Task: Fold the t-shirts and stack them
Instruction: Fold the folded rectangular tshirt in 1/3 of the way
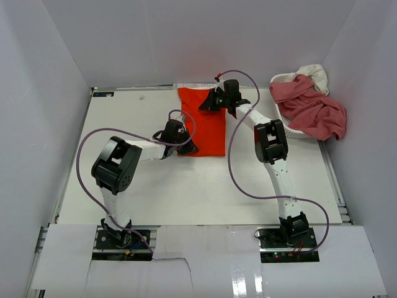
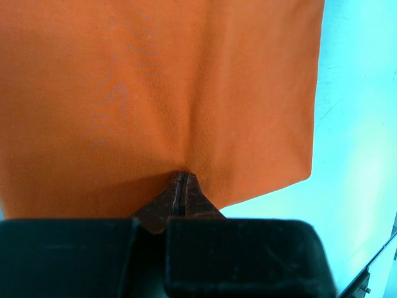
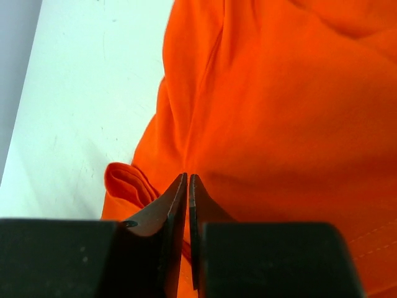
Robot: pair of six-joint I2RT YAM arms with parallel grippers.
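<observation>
The orange-red t-shirt (image 1: 205, 127) lies folded into a narrow strip at the back middle of the table. My left gripper (image 1: 187, 146) is at its near left edge. In the left wrist view the left gripper (image 2: 180, 176) is shut, and the cloth (image 2: 155, 93) puckers into its tips. My right gripper (image 1: 211, 101) is at the shirt's far end. In the right wrist view it (image 3: 187, 177) is shut on a pinch of the orange cloth (image 3: 279, 112). A rose-pink shirt (image 1: 310, 108) and a cream-white one (image 1: 315, 73) sit in the basket.
The white perforated basket (image 1: 280, 79) stands at the back right, with the pink shirt spilling over its rim. White walls enclose the table on three sides. A folded sleeve end (image 3: 124, 183) sticks out beside the right gripper.
</observation>
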